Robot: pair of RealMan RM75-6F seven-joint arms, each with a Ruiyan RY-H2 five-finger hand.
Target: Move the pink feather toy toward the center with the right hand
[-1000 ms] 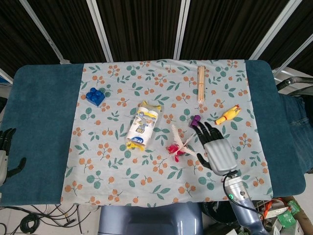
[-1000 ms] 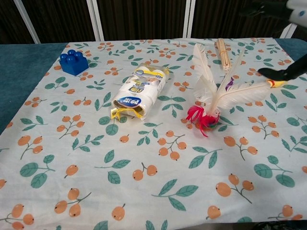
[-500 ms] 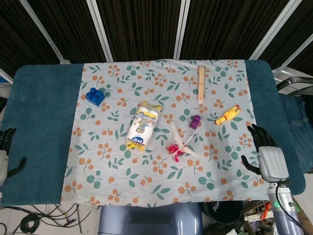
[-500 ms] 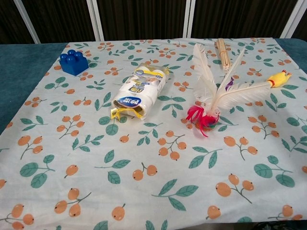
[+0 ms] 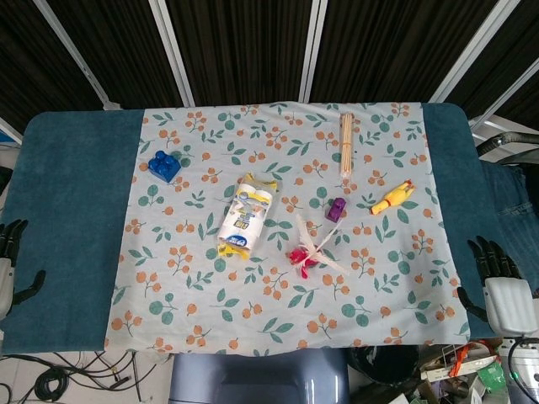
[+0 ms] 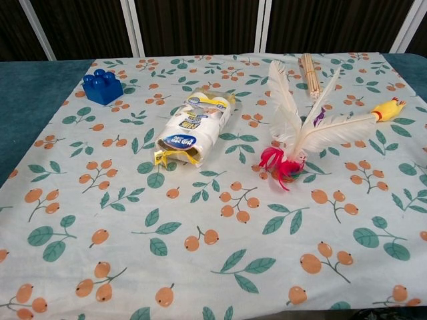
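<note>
The pink feather toy (image 5: pixel 310 248) lies on the floral cloth a little right of the middle, its white feathers fanning up from a pink-red base (image 6: pixel 281 163). My right hand (image 5: pixel 504 290) hangs over the table's right end, far from the toy, fingers apart and holding nothing. At the far left edge my left hand (image 5: pixel 12 261) rests over the table, also with fingers spread and nothing in it. Neither hand appears in the chest view.
A white and yellow packet (image 5: pixel 247 215) lies left of the toy. A purple piece (image 5: pixel 336 209), a yellow rubber chicken (image 5: pixel 392 199) and a bundle of wooden sticks (image 5: pixel 346 141) sit behind and right of it. A blue brick (image 5: pixel 165 166) stands far left.
My right hand has drawn back from beside the toy to the table's right end. The toy stays where it was. The left hand has not moved.
</note>
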